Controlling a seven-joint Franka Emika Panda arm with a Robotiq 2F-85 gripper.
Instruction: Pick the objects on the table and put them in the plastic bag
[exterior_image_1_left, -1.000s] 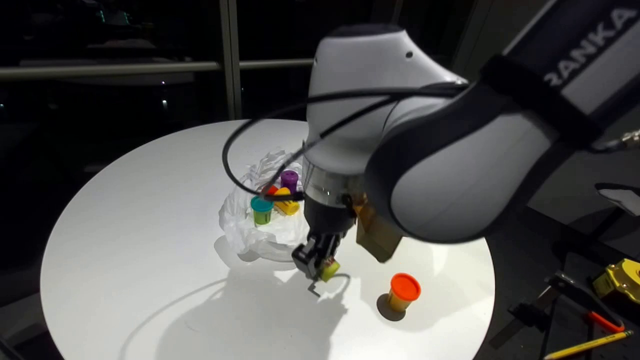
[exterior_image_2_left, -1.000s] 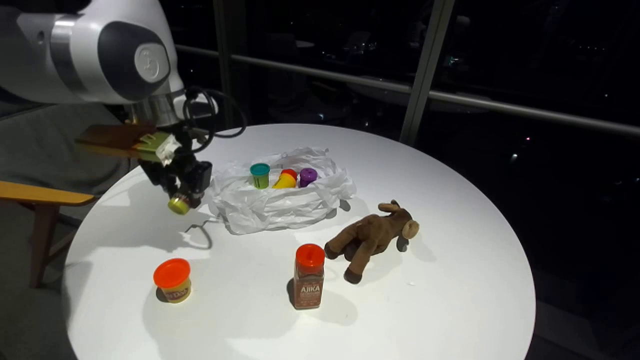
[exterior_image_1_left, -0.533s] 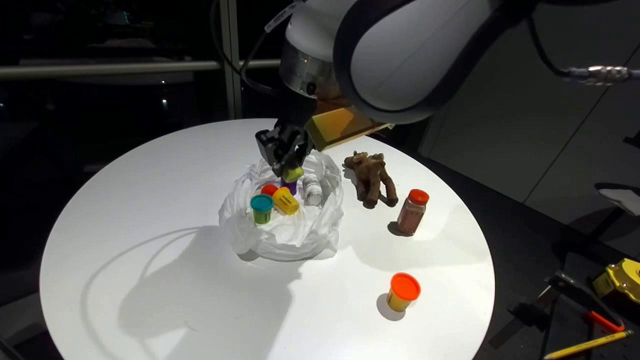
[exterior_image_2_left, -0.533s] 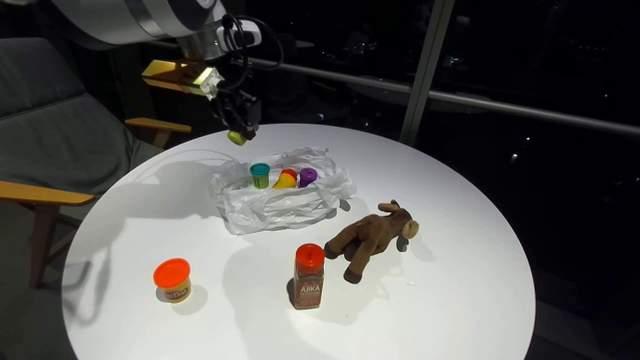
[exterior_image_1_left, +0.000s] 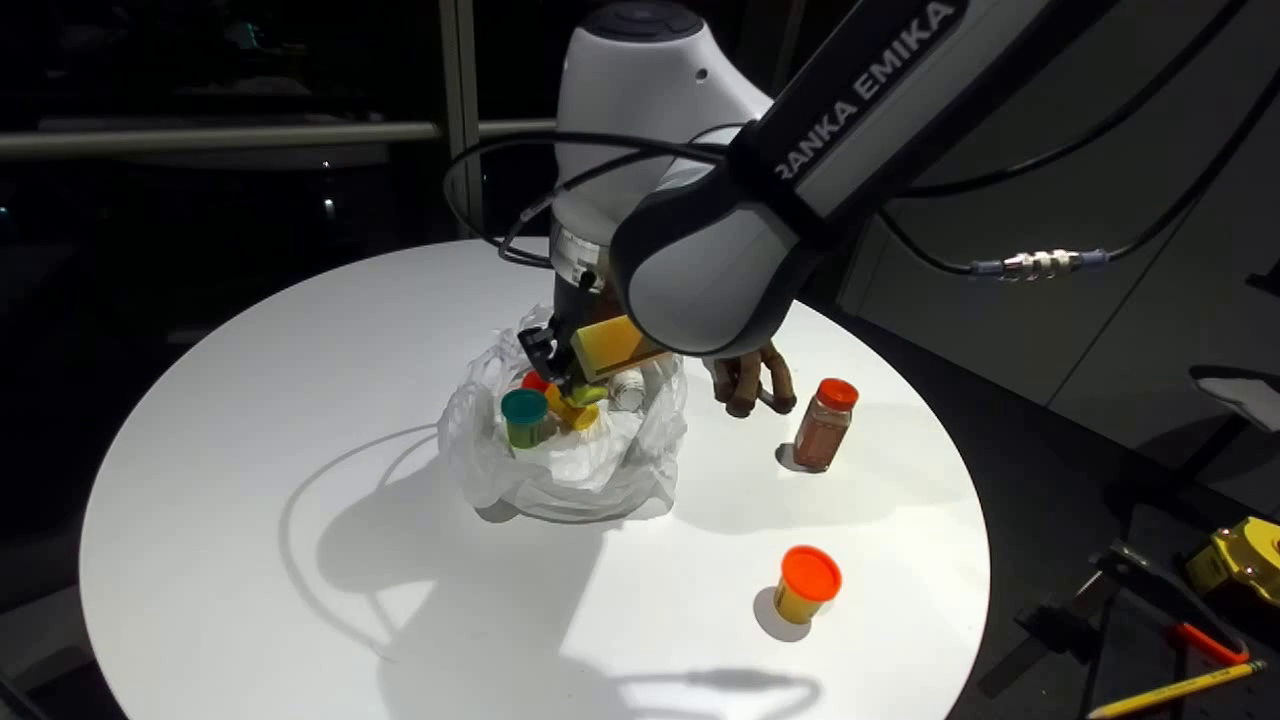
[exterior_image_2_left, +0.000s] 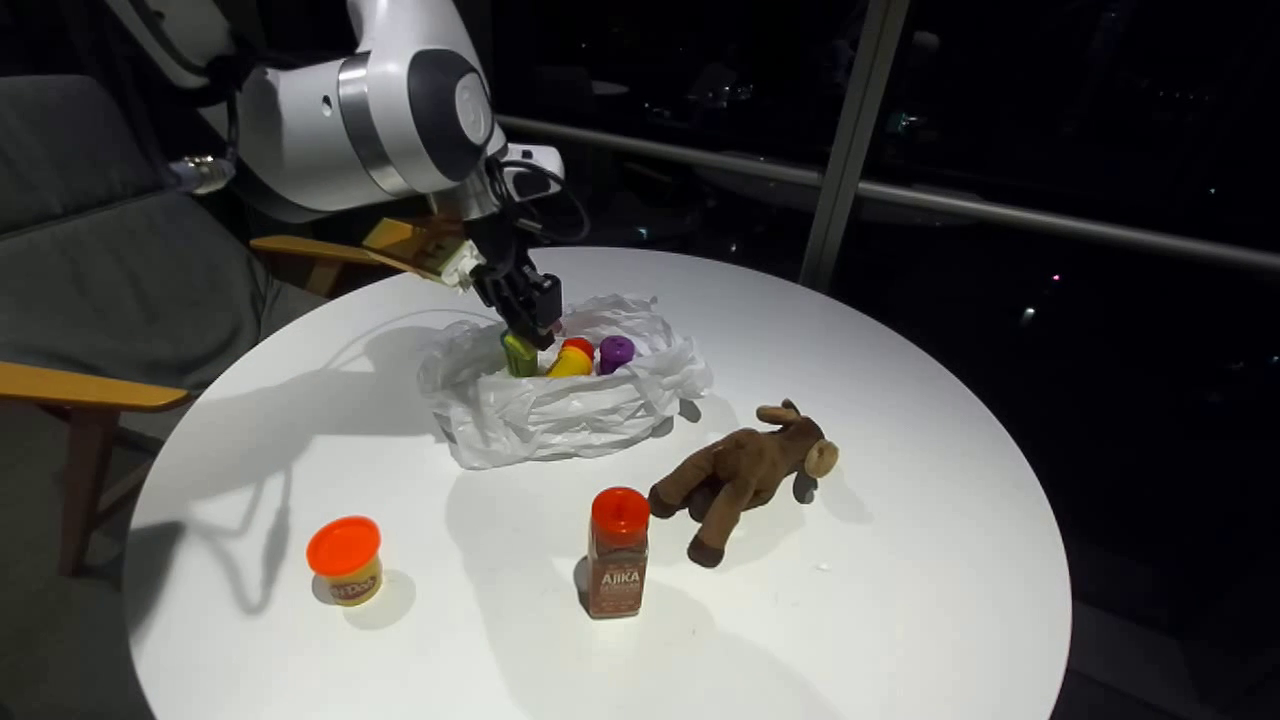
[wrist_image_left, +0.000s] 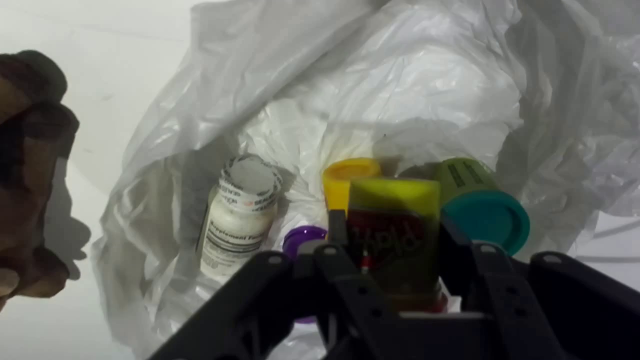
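Jaws clasp a lime tub (wrist_image_left: 395, 230); in an exterior view the bag (exterior_image_2_left: 570, 415) hides the wrist view's white bottle (wrist_image_left: 239, 220).

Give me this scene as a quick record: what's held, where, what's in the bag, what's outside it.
held: yellow-green tub, clamped in the gripper
held where: over the open plastic bag
touching contents: cannot tell
inside: teal-lidded tub, yellow tub, purple container, white supplement bottle
outside: orange-lidded tub, upright; Ajika jar, upright; brown plush animal
surface: round white table
left to bag: likely four, counting the yellow-green tub
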